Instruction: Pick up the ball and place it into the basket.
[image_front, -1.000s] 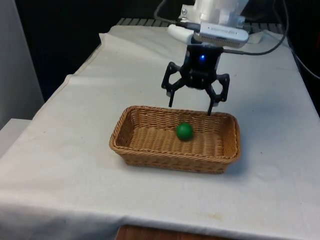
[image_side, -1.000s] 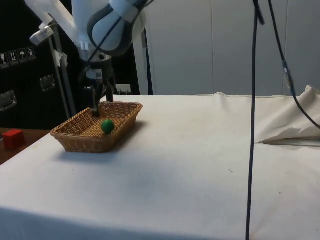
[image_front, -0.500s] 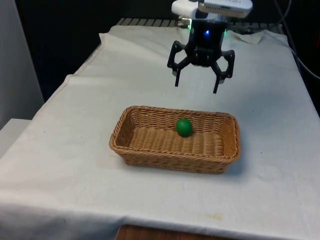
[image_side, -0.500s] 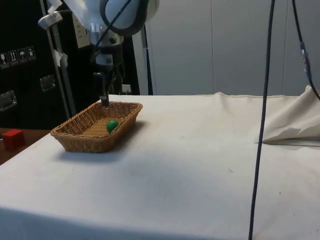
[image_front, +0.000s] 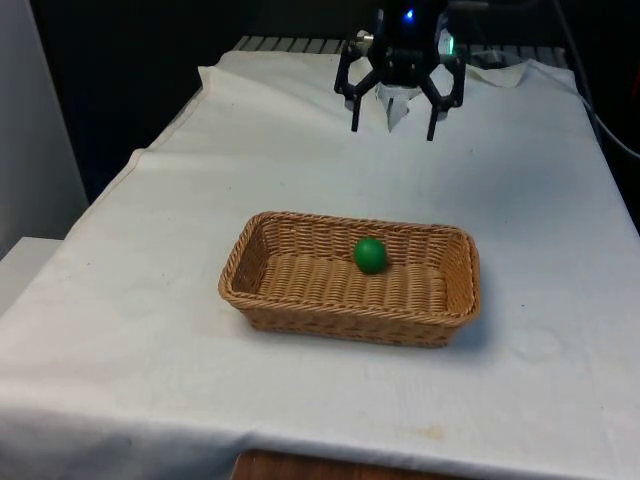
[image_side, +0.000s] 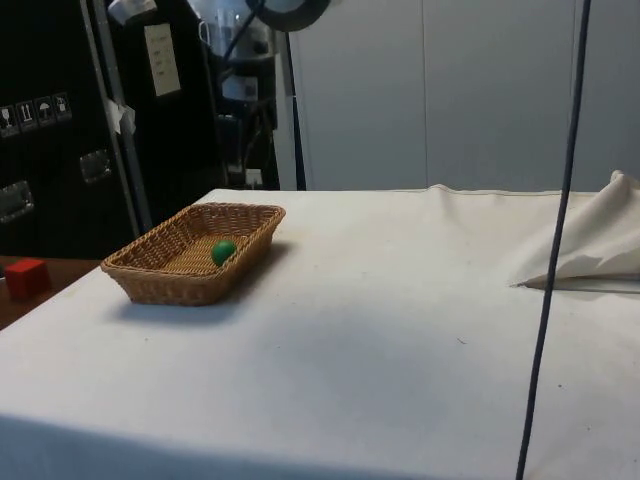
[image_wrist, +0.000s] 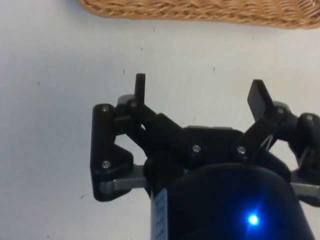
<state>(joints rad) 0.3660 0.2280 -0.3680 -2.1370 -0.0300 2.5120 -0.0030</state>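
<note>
The ball (image_front: 370, 254) rests inside the basket (image_front: 300, 305), mid-frame. My gripper (image_front: 394, 127), top centre, hangs spread wide and empty. I judge only a clean, steady retreat remains.

Green ball (image_front: 370, 254) lies inside the wicker basket (image_front: 300, 306).

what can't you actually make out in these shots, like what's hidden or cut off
- Ball, side view: its lower part sits behind the basket's near wall.
- Basket, wrist view: cut off by the picture edge, leaving a strip of rim.
- Gripper, front view: open, but everything above it runs off the picture edge.
- Dark cabinets, side view: small signs too small to read.
</note>
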